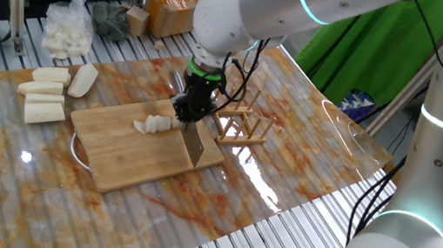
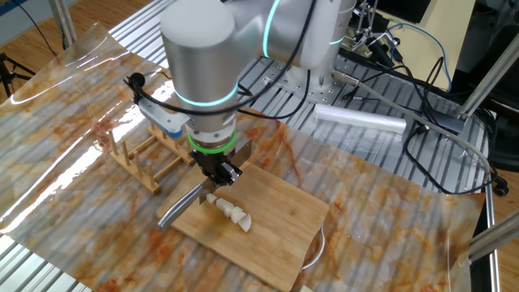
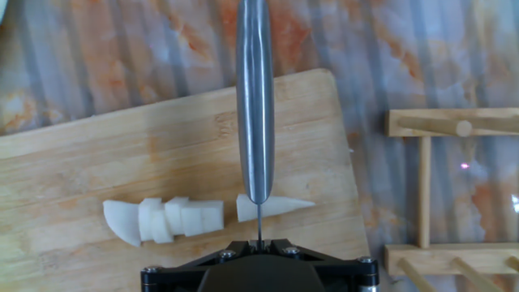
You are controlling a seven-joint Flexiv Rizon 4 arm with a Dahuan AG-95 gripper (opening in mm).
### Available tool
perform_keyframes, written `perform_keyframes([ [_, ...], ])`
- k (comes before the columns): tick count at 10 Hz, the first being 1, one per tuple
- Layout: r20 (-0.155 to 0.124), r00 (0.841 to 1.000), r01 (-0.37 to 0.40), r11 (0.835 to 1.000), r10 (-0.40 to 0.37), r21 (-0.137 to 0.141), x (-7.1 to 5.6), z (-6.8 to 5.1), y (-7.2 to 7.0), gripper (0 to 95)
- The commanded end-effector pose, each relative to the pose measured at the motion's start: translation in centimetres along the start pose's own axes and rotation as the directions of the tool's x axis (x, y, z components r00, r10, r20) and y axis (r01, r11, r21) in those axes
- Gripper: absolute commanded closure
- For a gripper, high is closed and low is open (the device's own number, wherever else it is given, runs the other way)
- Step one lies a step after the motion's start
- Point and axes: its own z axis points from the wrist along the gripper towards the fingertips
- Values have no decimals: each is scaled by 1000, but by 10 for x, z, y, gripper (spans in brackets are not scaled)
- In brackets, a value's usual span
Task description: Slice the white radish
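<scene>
The white radish (image 3: 212, 216) is lying on the cutting board (image 3: 122, 162), low in the hand view and near the board's right edge. Its long axis is running left to right across that frame; the pointed tip is aiming right, toward the wooden rack (image 3: 442, 191). It is showing as a row of cut slices at left with a small gap, then the tapered end piece at right.

The knife (image 3: 255, 97) is standing edge-down across the radish axis, the blade running top to bottom of the hand view and meeting the root at the left end of the tapered piece. The gripper (image 1: 188, 109) is clenching the knife by the top of its blade; in one fixed view the blade is hanging below the fingers at the board's right side.

In the other fixed view the radish (image 2: 230, 212) is sitting left of centre on the board (image 2: 276, 223), the knife handle overhanging the board's left edge. Bare board is lying open to the right of the slices there.

In one fixed view the rack (image 1: 239, 127) is sitting just beside the board's right edge. Four cream-white chunks (image 1: 49, 91) are lying at upper left, apart from the board, with a clear bag of white pieces (image 1: 69, 26) beyond them.
</scene>
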Motion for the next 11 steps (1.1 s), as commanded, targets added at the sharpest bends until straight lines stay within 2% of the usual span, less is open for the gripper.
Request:
perform_keyframes([
  [1, 11, 1000, -11, 1000, 11, -25, 2, 7, 2, 950],
  [3, 9, 1000, -14, 1000, 14, -17, 3, 7, 2, 950],
  [5, 5, 1000, -11, 1000, 11, -6, 3, 0, 1, 950],
  [6, -5, 1000, -8, 1000, 8, -4, 3, -7, 0, 950],
  [7, -6, 1000, -12, 1000, 12, -9, 5, -12, 1, 950],
  [8, -4, 1000, -9, 1000, 9, -1, 7, -14, 2, 950],
  [11, -5, 1000, -4, 1000, 4, 4, 13, -24, -2, 950],
])
